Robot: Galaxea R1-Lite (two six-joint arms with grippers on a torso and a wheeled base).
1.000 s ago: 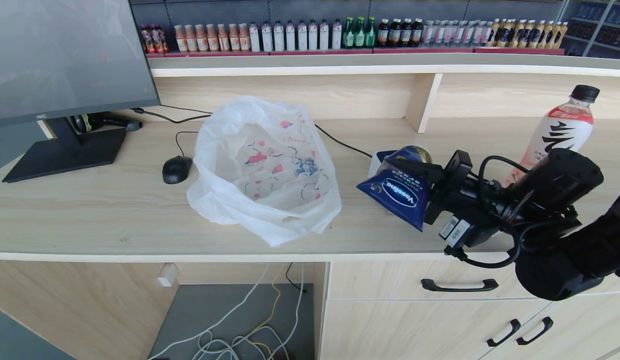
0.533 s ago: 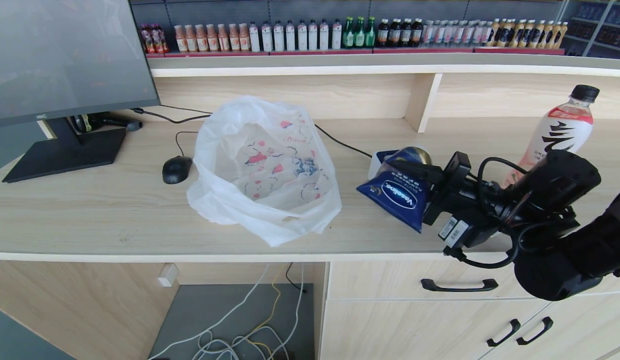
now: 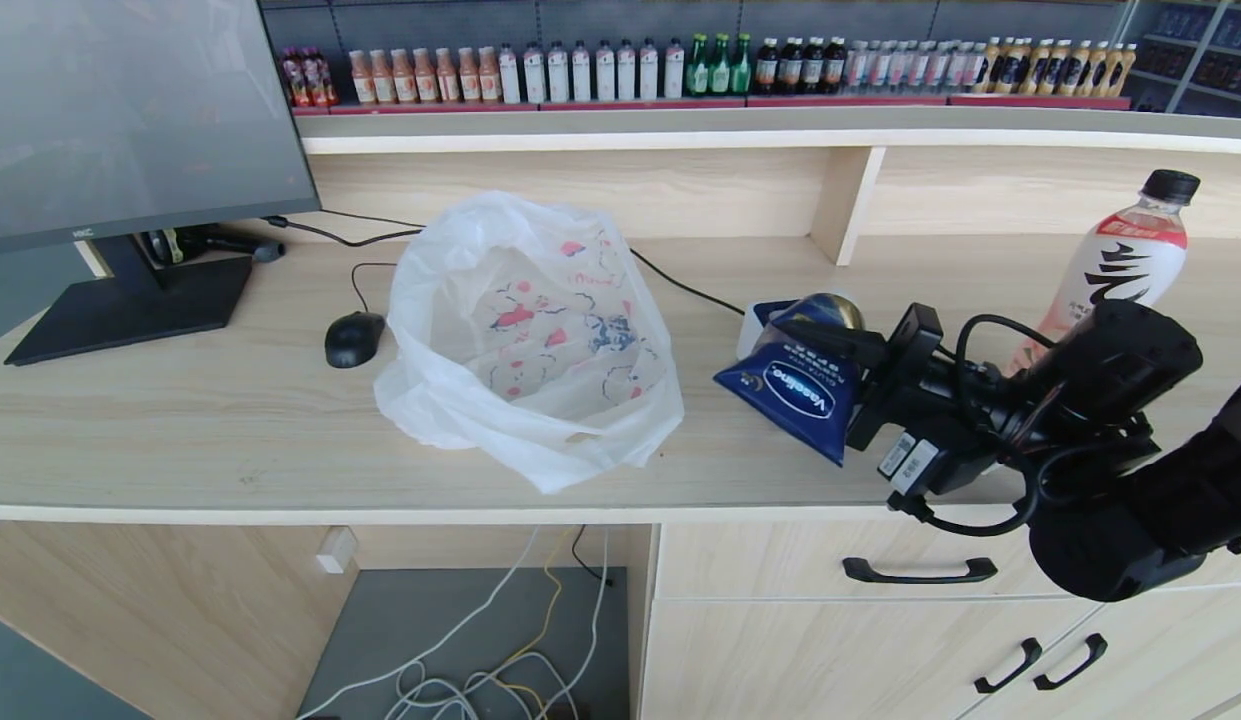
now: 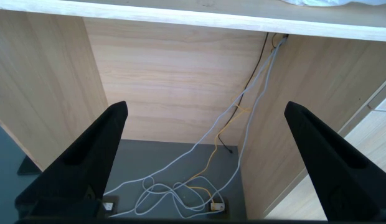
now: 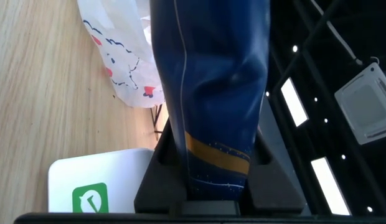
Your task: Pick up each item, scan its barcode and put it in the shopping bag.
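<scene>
My right gripper is shut on a dark blue lotion tube with a gold cap, held just above the counter to the right of the bag. The tube stands clamped between the two black fingers, above a white scanner box with a green mark. The white shopping bag with red and blue prints lies open at the counter's middle. A pink drink bottle with a black cap stands at the right behind my arm. My left gripper hangs open in front of the counter, over cables on the floor.
A monitor on its stand occupies the left of the wooden counter, with a black mouse and cables beside it. A raised shelf with a divider runs along the back. Drawers with black handles sit below.
The tube and right gripper shifted very slightly left and down from one second ago, then held still. Nothing else moved.
</scene>
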